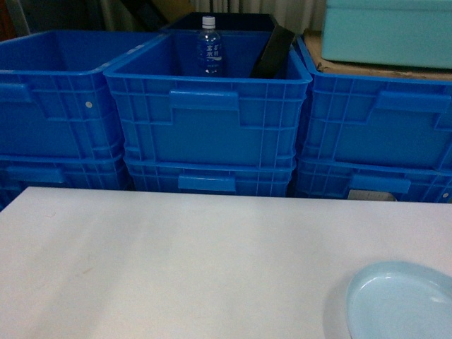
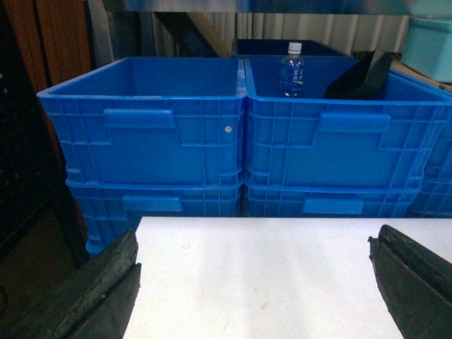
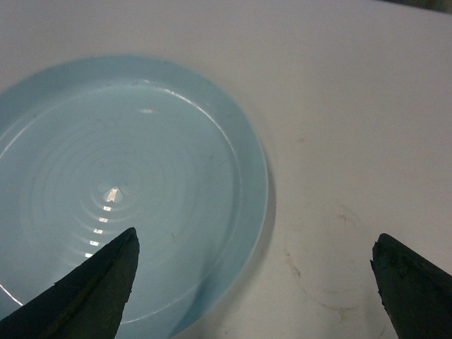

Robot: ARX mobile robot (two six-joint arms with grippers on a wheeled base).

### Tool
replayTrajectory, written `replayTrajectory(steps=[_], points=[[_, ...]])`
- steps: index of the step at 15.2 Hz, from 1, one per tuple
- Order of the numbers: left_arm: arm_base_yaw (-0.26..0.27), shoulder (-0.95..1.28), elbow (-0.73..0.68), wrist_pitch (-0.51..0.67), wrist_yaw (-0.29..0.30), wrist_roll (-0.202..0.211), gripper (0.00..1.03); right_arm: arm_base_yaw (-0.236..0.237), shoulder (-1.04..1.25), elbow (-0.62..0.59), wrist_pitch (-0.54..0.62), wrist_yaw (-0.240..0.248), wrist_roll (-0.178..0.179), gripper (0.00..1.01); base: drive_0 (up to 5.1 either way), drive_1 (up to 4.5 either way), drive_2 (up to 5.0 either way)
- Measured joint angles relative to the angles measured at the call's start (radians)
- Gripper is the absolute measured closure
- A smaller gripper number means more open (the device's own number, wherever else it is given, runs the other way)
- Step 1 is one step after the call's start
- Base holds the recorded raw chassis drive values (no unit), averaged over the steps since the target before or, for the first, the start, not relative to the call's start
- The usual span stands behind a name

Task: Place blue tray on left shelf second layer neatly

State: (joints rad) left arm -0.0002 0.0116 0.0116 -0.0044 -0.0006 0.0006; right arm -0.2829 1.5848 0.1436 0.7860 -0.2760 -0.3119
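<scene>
The pale blue tray (image 1: 404, 302) lies flat on the white table (image 1: 176, 261) at the front right corner of the head view. From above, the right wrist view shows the blue tray (image 3: 127, 191) with its glossy ringed floor. My right gripper (image 3: 254, 247) hangs open over the tray's right rim, one finger above the dish, the other above bare table. My left gripper (image 2: 254, 254) is open over the table's left part, with nothing between its fingers. Neither gripper appears in the head view. The left shelf second layer is out of view.
Stacked deep-blue crates (image 1: 212, 113) stand in a row right behind the table's far edge. The middle top crate holds a water bottle (image 1: 209, 46) and a black object (image 1: 274, 51). A teal container (image 1: 387, 32) sits at the back right. A dark cabinet (image 2: 28, 141) flanks the table's left.
</scene>
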Motion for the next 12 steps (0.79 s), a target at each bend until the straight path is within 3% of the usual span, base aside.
replayTrajectory(steps=[7, 12], points=[[0.0, 0.0, 0.0, 0.0, 0.0, 0.0, 0.05, -0.032, 0.247, 0.002, 0.166, 0.02, 0.011, 0.03, 0.0, 0.0, 0.0], [0.0, 0.0, 0.0, 0.0, 0.0, 0.0, 0.05, -0.031, 0.307, -0.003, 0.169, 0.017, 0.069, 0.03, 0.0, 0.0, 0.0]])
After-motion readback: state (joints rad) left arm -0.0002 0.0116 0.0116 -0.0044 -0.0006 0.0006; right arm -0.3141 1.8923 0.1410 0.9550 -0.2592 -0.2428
